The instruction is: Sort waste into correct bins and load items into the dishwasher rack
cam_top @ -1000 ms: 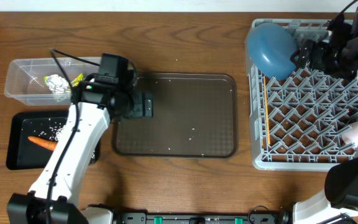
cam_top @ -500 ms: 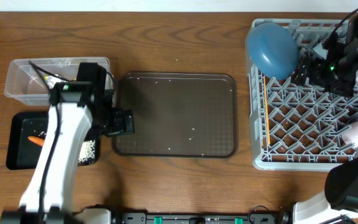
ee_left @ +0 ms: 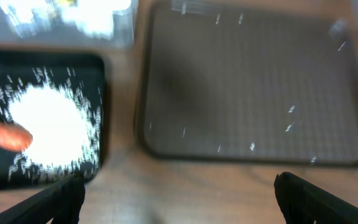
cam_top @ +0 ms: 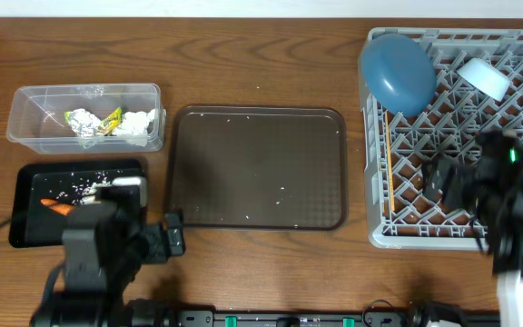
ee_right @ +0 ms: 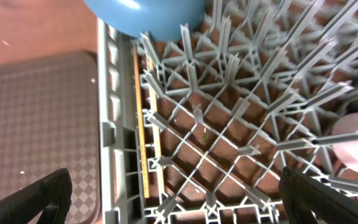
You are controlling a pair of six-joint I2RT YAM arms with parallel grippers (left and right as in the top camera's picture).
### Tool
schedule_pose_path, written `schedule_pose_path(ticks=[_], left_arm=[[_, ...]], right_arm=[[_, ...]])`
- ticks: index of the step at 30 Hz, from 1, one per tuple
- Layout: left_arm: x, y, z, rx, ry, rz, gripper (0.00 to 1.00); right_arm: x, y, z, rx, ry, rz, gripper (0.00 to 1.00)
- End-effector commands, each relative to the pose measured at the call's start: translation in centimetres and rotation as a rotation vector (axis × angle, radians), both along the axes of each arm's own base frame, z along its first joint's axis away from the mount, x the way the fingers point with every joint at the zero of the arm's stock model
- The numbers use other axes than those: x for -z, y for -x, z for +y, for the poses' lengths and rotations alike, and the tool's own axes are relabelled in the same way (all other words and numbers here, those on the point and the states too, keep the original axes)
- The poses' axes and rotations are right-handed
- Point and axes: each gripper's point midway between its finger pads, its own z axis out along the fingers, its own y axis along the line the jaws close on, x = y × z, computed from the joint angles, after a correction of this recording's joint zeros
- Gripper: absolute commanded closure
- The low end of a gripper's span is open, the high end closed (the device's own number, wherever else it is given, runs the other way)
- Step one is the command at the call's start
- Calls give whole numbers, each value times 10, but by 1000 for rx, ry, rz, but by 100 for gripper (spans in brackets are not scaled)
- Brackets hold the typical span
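Wooden table (cam_top: 261,54); left gripper (ee_left: 179,202) wide apart, empty, rice heap (ee_left: 45,127) ahead-left in black tray (ee_left: 95,65); right gripper (ee_right: 179,199) wide apart over rack (ee_right: 107,149), chopsticks (ee_right: 143,124) ahead-left.

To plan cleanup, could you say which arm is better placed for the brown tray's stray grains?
Left, probably: the open left hand is by the tray; the right hand is over the rack.

Foil ball (cam_top: 82,123), wrapper (cam_top: 110,120), paper (cam_top: 139,123) in clear tub (cam_top: 27,107); dark-blue bowl (cam_top: 398,71) in rack (cam_top: 466,123); carrot (cam_top: 59,207) on black tray (cam_top: 27,229).
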Motion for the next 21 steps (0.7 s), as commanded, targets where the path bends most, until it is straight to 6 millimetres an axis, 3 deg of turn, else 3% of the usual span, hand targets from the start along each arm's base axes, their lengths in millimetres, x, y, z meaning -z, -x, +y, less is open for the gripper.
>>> schedule_pose_path(ticks=[1,10,21], left_arm=[[-17,3,2,-18,7,-120,2],[-27,10,2,-18,10,-183,2],[-27,10,2,-18,10,-183,2]], right_arm=[[0,20,6,3,3,-54,1],[-3,67,15,3,4,-59,1],[14,85,18,3,-14,37,1]])
